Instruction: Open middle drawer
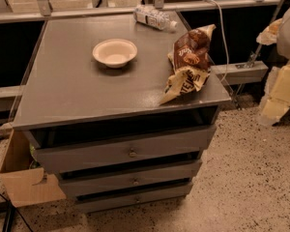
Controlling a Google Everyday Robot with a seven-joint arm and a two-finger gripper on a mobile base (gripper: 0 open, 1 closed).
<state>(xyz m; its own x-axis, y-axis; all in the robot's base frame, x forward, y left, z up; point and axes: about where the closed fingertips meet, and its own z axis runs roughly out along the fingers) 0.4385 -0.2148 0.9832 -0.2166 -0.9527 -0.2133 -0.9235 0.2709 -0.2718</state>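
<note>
The grey cabinet [87,95] has three drawers stacked at its front. The middle drawer [101,180] is the second grey front, of medium height, with a small round metal knob [135,181] at its centre. A dark gap shows above it. The taller top drawer [87,153] and the thin bottom drawer [111,203] each have a knob too. My gripper [280,93] shows as pale yellowish-white shapes at the right edge, well to the right of the cabinet and above the floor, touching no drawer.
On the cabinet top stand a white bowl [115,52], a brown snack bag [189,62] at the right edge and a lying plastic bottle [153,17] at the back. A cardboard piece [26,185] lies at the lower left. Speckled floor [251,178] spreads to the right.
</note>
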